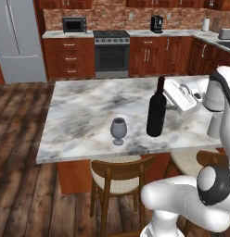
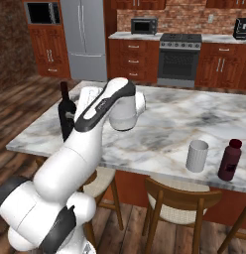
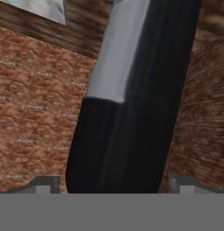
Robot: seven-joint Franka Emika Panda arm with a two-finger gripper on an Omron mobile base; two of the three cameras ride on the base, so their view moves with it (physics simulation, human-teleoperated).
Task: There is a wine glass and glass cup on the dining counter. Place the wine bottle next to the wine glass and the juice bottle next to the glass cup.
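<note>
Wine bottle held upright above dining counter, at 3 o'clock of wine glass | my gripper straddles its body, fingers spread, long axis vertical.

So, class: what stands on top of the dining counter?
On the dining counter: wine glass, glass cup, juice bottle. The arm hides part of the top.
</note>
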